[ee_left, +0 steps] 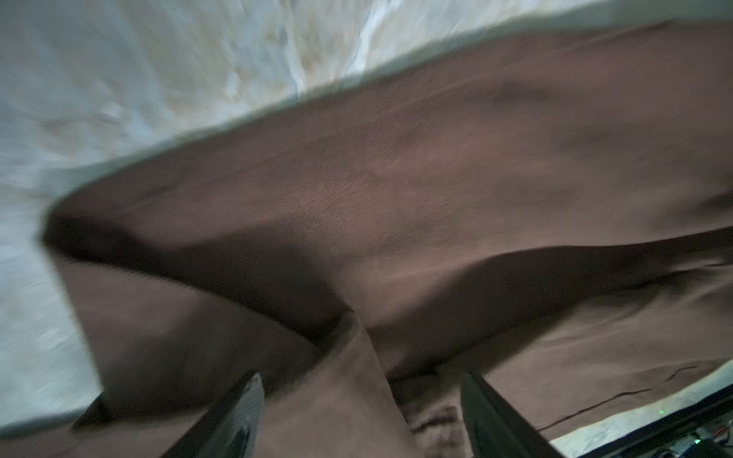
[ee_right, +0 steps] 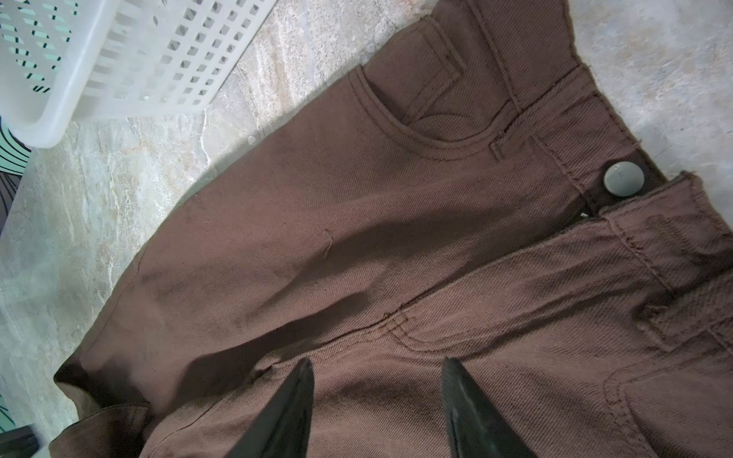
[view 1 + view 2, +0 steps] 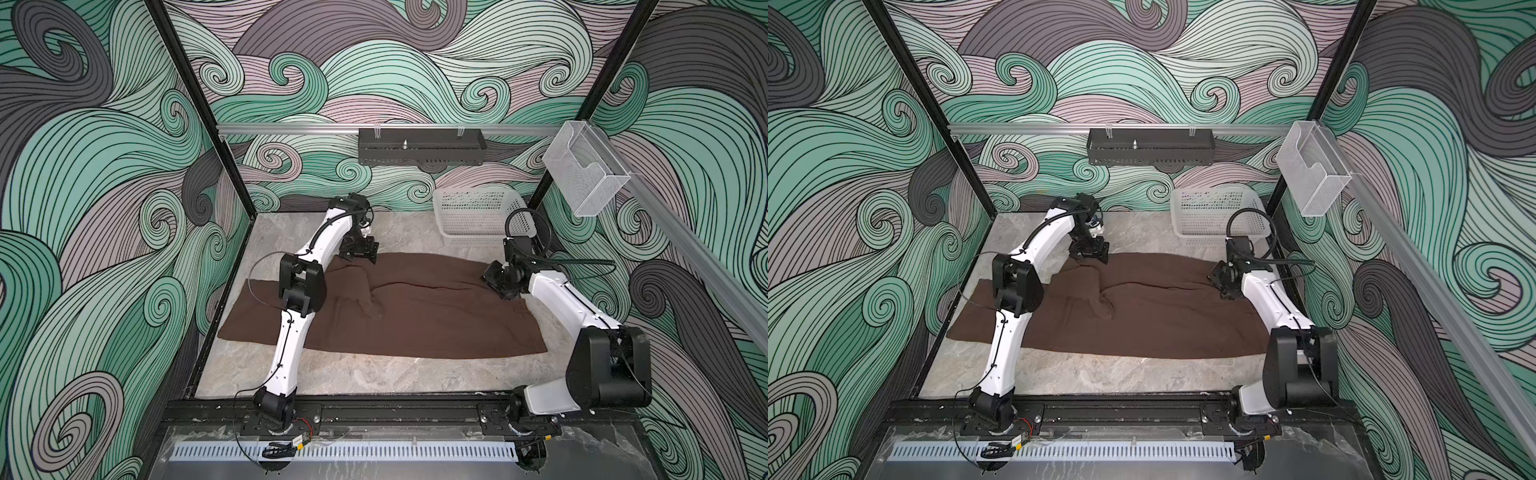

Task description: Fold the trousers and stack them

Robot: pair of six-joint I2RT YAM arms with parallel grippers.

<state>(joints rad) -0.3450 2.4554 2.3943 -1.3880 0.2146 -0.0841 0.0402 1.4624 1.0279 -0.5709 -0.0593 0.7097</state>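
Observation:
The dark brown trousers (image 3: 415, 324) (image 3: 1142, 328) lie flat across the marble table in both top views, waist to the right and legs to the left, with a rumpled ridge (image 3: 374, 303) near the middle. My left gripper (image 3: 360, 255) (image 3: 1090, 256) hangs at their far edge. In the left wrist view it (image 1: 361, 396) is open, and a raised fold of the trousers (image 1: 396, 178) stands loose between the jaws. My right gripper (image 3: 493, 280) (image 2: 377, 372) hovers open over the waist end, near the fly and the grey button (image 2: 624, 179), with only flat cloth beneath it.
A white mesh basket (image 3: 478, 216) (image 2: 119, 59) stands at the back right corner, just beyond the waist. A black tray (image 3: 419, 147) hangs on the rear rail and a clear plastic box (image 3: 582, 174) on the right rail. Bare marble (image 3: 374, 374) shows in front of the trousers.

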